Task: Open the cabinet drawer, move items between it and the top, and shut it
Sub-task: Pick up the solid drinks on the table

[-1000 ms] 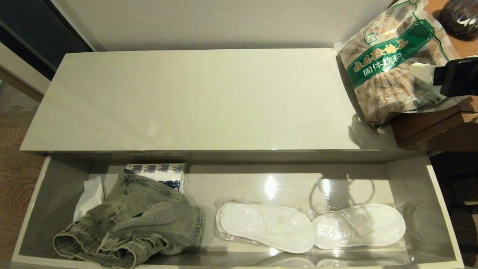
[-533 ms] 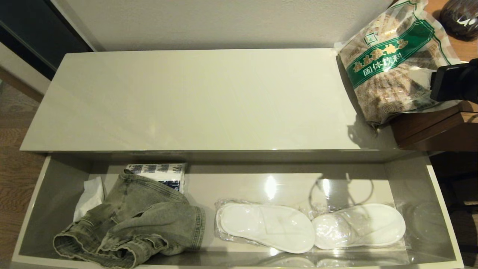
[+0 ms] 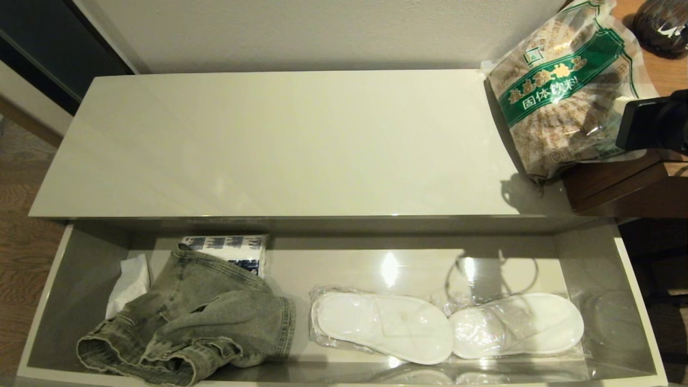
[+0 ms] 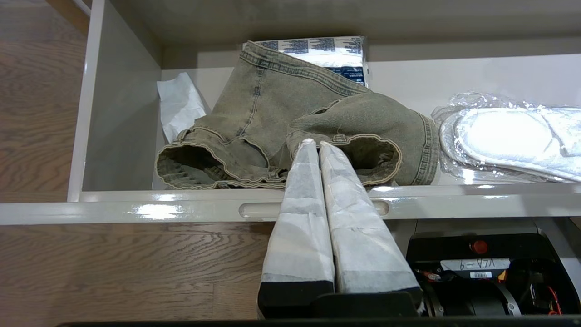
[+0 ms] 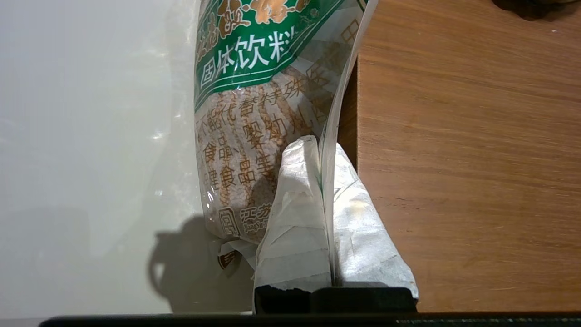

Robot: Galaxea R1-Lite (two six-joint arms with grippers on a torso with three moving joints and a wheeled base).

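While the right gripper (image 5: 323,150) keeps the side seam of the clear plastic food bag with its green band and brown contents (image 3: 564,91) pinched flat between its white-wrapped fingers (image 5: 295,213), the bag hangs at the far right, straddling the right end of the glossy cream-white cabinet top (image 3: 279,145) and the edge of the taller brown wood-grain desk (image 5: 467,150). Over the last second the dark wrist has slid a little leftward and nearer, and the bag's lower edge has followed, so I judge the carry is only starting and the bag is yet to leave the top. Below, the long shallow cream drawer with grey walls (image 3: 637,301) stands pulled fully open. In its left end lies the crumpled faded grey-green denim garment (image 3: 199,317), unmoved, partly covering a small white-and-blue tissue pack (image 3: 236,248); plastic-wrapped white slippers (image 3: 446,328) fill the middle and right. The left gripper (image 4: 317,144) waits just in front of the drawer's front rail, its fingers pressed together on nothing, pointing at the denim.
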